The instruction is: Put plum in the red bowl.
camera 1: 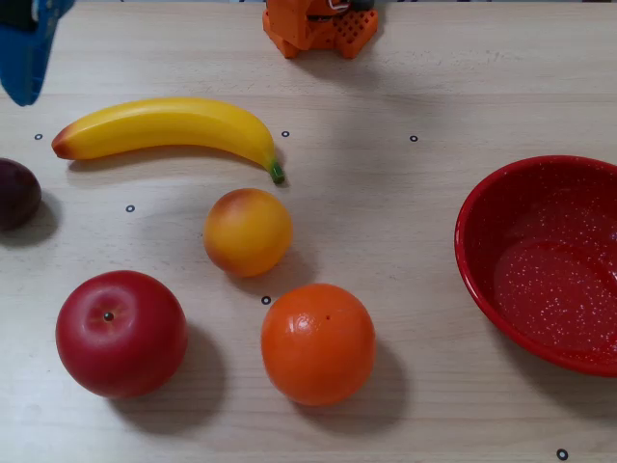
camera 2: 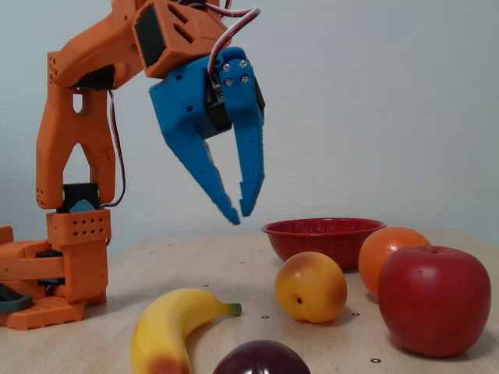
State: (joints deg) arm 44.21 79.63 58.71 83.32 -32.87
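The plum (camera 1: 15, 193) is small and very dark purple, lying at the left edge of the overhead view; in the fixed view the plum (camera 2: 262, 359) sits at the bottom, nearest the camera. The red bowl (camera 1: 470, 253), glossy with white speckles, stands at the right edge, and in the fixed view the red bowl (camera 2: 321, 235) is behind the fruit. My blue gripper (camera 2: 239, 214) hangs in the air, well above the table, open by a narrow gap and holding nothing. Overhead, the gripper (camera 1: 21, 89) shows at the top left corner, beyond the plum.
A yellow banana (camera 1: 169, 128), a yellow-orange peach (camera 1: 248, 231), an orange (camera 1: 317, 342) and a large red apple (camera 1: 120, 333) lie between the plum and the bowl. The orange arm base (camera 1: 320, 26) stands at the table's far edge.
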